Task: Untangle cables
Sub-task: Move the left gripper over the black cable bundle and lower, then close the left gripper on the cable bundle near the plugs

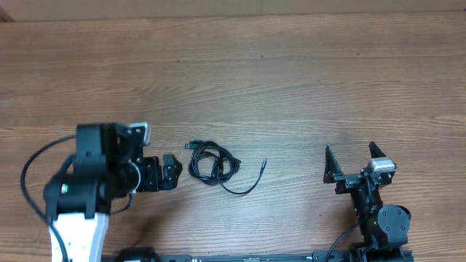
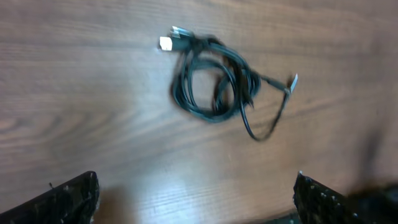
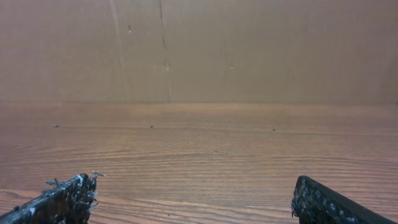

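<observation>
The wooden tabletop (image 1: pixel 291 58) is carrying everything. The left claw (image 1: pixel 177 172), jaws apart, is hovering just beside the cables (image 1: pixel 213 164), which are lying coiled mid-table. The right claw (image 1: pixel 349 151), also spread, is idling well apart. Untangling seems unstarted.

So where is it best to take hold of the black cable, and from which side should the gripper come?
Probably the loose tail that curves out of the coil toward the right gripper. It lies alone on the table, clear of the loops, so the jaws can straddle it from above. Gripping the coil itself would likely lift all the strands together.
</observation>
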Available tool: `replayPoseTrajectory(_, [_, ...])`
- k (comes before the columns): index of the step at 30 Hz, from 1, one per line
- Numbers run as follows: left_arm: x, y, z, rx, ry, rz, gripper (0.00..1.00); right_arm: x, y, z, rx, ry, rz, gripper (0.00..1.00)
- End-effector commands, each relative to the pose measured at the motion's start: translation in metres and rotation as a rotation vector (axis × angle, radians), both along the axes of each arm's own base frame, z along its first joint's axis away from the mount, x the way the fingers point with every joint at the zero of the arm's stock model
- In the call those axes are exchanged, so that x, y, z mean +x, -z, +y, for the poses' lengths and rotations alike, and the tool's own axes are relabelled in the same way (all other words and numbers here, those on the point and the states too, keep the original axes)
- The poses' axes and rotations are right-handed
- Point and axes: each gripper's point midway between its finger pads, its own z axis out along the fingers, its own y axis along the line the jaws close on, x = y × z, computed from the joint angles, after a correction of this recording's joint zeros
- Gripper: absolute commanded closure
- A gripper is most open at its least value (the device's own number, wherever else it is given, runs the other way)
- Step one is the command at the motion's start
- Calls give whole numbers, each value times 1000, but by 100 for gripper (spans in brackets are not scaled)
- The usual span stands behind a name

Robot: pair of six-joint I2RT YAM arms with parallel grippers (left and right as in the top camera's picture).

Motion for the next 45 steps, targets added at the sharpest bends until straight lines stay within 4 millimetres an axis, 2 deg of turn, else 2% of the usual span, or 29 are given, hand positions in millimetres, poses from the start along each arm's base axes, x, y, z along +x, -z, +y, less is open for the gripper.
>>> replayPoseTrajectory(1, [5,-1,-14,-25,27,80,0,0,2,0,-4,4,-5,0])
replayPoseTrajectory(8, [8,38,-37,26,97,270,0,0,2,0,-4,4,-5,0])
replayPoseTrajectory(14, [19,68,-41,39,104,376,0,0,2,0,-4,4,-5,0])
replayPoseTrajectory(21, [19,99,-37,76,100,510,0,0,1,0,-4,4,-5,0])
replayPoseTrajectory(24, [19,111,-30,126,83,551,0,0,2,0,-4,4,-5,0])
replayPoseTrajectory(27, [23,122,-14,214,-6,577,1,0,2,0,-4,4,-5,0])
replayPoseTrajectory(33, [34,135,-19,209,-4,564,0,0,2,0,-4,4,-5,0])
replayPoseTrajectory(45, [50,145,-39,271,75,463,0,0,2,0,-4,4,-5,0])
